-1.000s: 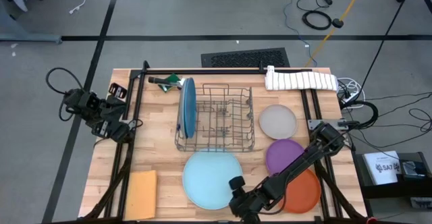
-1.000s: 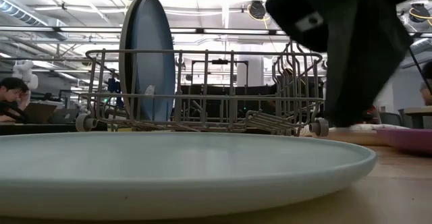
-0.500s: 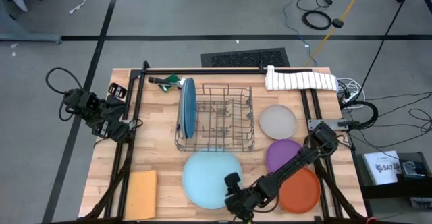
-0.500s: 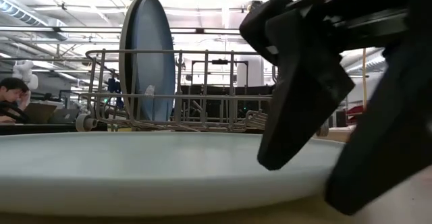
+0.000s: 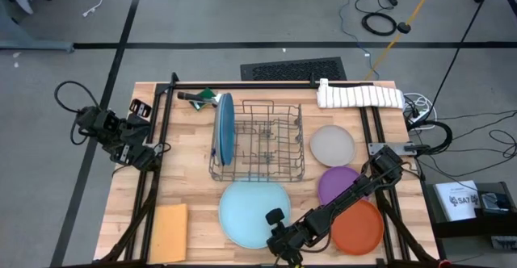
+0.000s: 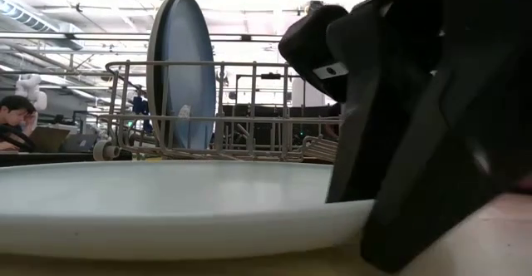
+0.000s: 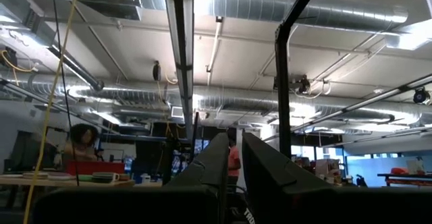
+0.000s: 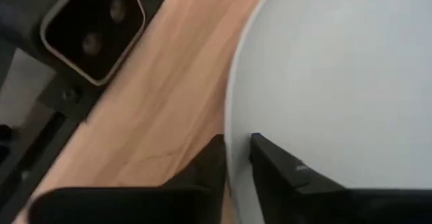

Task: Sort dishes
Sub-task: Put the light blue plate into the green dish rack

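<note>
Right arm clamping the pale teal plate's rim.

The pale teal plate (image 5: pixel 253 213) lies flat on the counter (image 5: pixel 190 179) before the wire rack (image 5: pixel 262 143); the right gripper (image 5: pixel 279 237) has its jaws pinched on the plate's near edge, so lifting and standing it in the rack likely follows. The left gripper (image 7: pixel 231 173) waits off the counter, jaws together. No readable writing.

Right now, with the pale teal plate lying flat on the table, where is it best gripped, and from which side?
By its thin raised rim at the near table edge, coming in low from outside. The pale teal plate lies flat on the table, so only the rim offers a pinch. The right gripper is doing this, one finger either side of the rim. The left gripper waits shut, off the table's left side.
</note>
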Controlling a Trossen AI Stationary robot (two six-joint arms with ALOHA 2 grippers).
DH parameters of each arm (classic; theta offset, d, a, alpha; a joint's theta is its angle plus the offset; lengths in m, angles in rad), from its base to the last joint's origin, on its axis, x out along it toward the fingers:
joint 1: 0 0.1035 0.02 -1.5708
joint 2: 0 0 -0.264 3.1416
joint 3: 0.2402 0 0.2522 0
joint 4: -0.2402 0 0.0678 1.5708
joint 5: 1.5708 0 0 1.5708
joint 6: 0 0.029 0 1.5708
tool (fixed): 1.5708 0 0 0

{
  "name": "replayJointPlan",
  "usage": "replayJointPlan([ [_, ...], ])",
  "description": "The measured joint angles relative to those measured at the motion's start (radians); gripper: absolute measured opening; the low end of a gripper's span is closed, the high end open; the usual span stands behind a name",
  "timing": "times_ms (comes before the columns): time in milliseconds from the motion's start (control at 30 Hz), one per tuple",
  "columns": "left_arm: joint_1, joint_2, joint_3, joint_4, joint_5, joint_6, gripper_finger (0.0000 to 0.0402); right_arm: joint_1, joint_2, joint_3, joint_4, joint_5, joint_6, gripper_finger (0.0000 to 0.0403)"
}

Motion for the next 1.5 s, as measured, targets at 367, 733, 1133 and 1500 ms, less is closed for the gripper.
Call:
replayJointPlan([
  [367,0.000,0.000,0.000,0.001,0.000,-0.001,0.0045,0.001,0.006,0.136,-0.051,-0.102,0.004,0.0001],
  [733,0.000,0.000,0.000,0.000,0.000,-0.003,0.0045,-0.009,0.002,0.457,-0.314,-0.063,-0.097,0.0001],
  [1133,0.000,0.000,0.000,0.000,0.000,-0.003,0.0045,-0.016,-0.002,0.773,-0.507,-0.011,-0.209,0.0000],
  [1500,0.000,0.000,0.000,0.000,0.000,-0.003,0.0045,-0.012,-0.011,0.919,-0.540,0.148,-0.300,0.0000],
])
